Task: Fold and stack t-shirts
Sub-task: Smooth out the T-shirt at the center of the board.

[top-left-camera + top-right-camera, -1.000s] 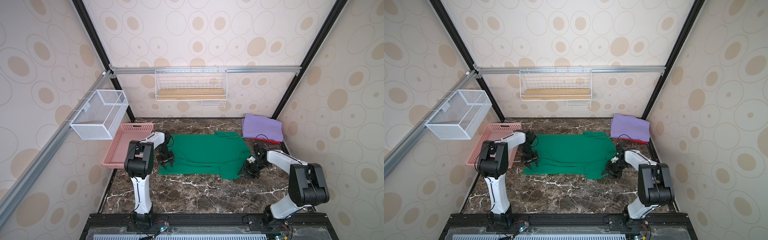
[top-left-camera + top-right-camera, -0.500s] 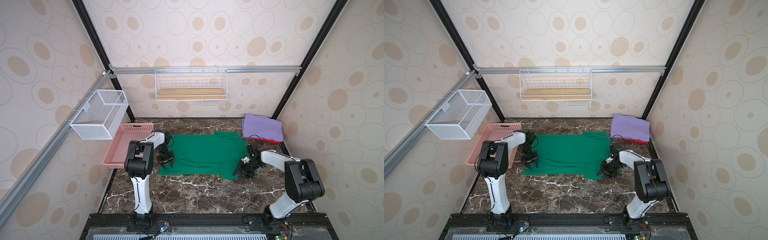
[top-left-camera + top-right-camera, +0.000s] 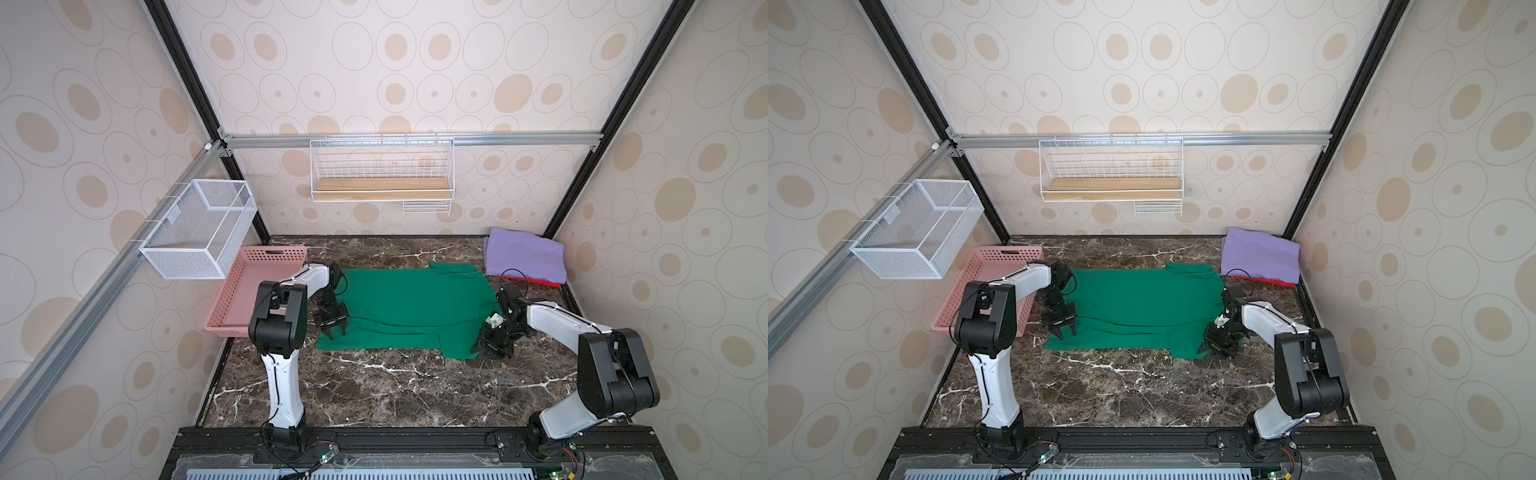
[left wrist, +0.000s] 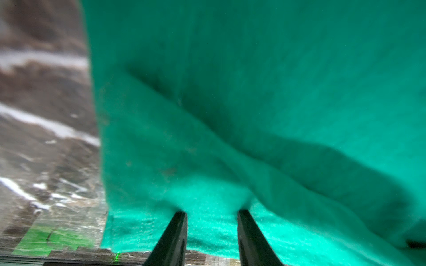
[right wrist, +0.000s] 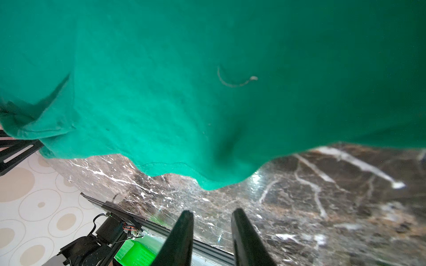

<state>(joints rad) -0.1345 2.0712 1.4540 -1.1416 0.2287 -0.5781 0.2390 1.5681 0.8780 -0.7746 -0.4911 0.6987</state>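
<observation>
Beside the pink perforated plastic basket (image 3: 272,250) at the left edge of the dark marble table (image 3: 374,395), the left gripper (image 3: 336,336) is found where it was a second ago. Its jaws are parted and their tips are set on the near left corner of the deep green short-sleeved t-shirt (image 3: 407,303), which is spread across the table's middle. Whether a pucker of cloth is nipped cannot be told. The right gripper (image 3: 485,354) has been brought nearer the front edge, beside the near right sleeve, and is seen spread over bare marble, holding nothing. A two-corner grasp for the first fold is judged close. At the far right corner the folded lavender-purple t-shirt (image 3: 525,253) lies on the red t-shirt (image 3: 536,282).
</observation>
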